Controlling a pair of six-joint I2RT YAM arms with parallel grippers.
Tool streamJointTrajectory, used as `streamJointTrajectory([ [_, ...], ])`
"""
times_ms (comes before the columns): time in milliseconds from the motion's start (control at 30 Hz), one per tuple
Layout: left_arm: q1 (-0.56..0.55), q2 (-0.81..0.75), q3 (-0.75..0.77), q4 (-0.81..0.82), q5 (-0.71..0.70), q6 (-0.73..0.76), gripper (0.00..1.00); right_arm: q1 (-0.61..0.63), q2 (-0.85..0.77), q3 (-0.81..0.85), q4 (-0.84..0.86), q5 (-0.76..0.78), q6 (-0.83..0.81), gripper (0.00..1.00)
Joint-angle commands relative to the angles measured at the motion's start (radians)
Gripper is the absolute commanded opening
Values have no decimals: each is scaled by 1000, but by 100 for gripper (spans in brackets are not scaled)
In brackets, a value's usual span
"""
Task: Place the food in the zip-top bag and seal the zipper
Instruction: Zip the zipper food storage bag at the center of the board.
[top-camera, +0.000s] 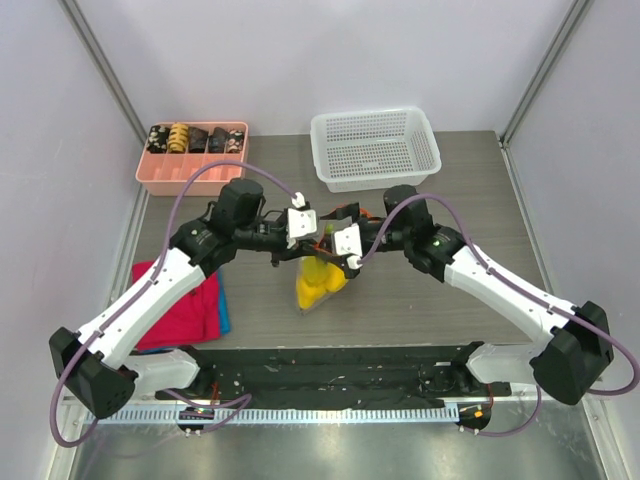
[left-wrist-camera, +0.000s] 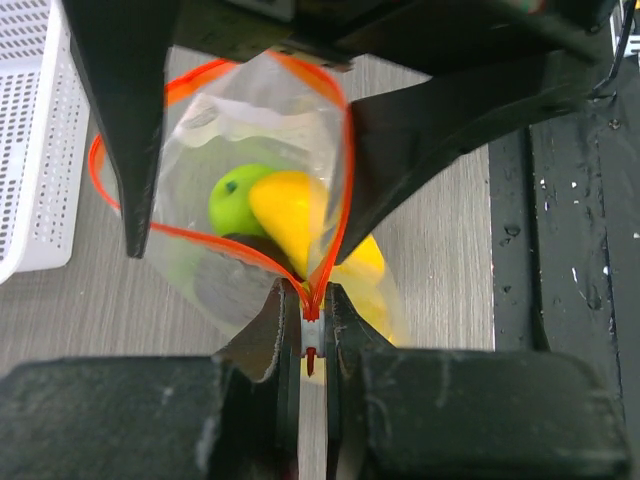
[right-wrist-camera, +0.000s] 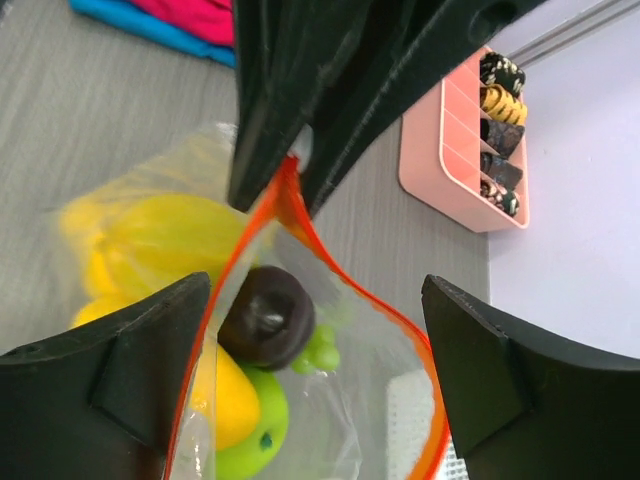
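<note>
Finding: the zip-top bag (top-camera: 318, 280) sits mid-table between the two arms, mouth up at the grippers and body trailing toward the near edge. Through the plastic I can see a yellow lemon (left-wrist-camera: 290, 205), a green apple (left-wrist-camera: 232, 195) and a dark plum (right-wrist-camera: 268, 318).

Left gripper (left-wrist-camera: 312, 310): jaws together, clamped on one end of the zipper (left-wrist-camera: 345, 170), where the two orange-red lips meet.

Right gripper (right-wrist-camera: 315, 300): jaws wide apart, holding nothing. One finger stands outside each lip of the gaping mouth.

Governing relation: the zipper's long axis runs from the left gripper's pinch toward the right gripper, roughly left to right across the table. The lips spread apart along it and are widest between the right fingers.

Assessment: loading looks done and sealing is not. The right gripper is the one placed to act. I would close it on both lips just beside the pinch, then draw it rightward along the strip.
</note>
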Motion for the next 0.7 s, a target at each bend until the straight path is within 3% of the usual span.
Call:
streamJointTrajectory([
  [0, -19, -46, 47, -21, 15, 54, 0, 3, 24, 74, -16, 19, -160, 82],
  [133, -20, -52, 37, -37, 9, 80, 0, 2, 26, 96, -88, -4, -229, 45],
  [167, -20, -55, 34, -35, 12, 85, 0, 2, 26, 102, -108, -4, -246, 28],
  [267, -22, -54, 31, -35, 18, 89, 0, 3, 32, 117, -133, -4, -250, 22],
  [333, -25, -51, 32, -38, 18, 89, 0, 3, 40, 128, -150, -5, -259, 26],
  [367, -27, -51, 32, -38, 20, 95, 0, 3, 41, 131, -165, -7, -268, 55],
  [400, -28, -49, 32, -40, 18, 100, 0, 3, 43, 138, -174, -12, -286, 67],
  [433, -31, -48, 34, -46, 22, 103, 0, 3, 43, 143, -183, -16, -302, 71],
  [667, -48, -38, 44, -49, 25, 118, 0, 19, 102, 206, -269, -39, -366, 67],
])
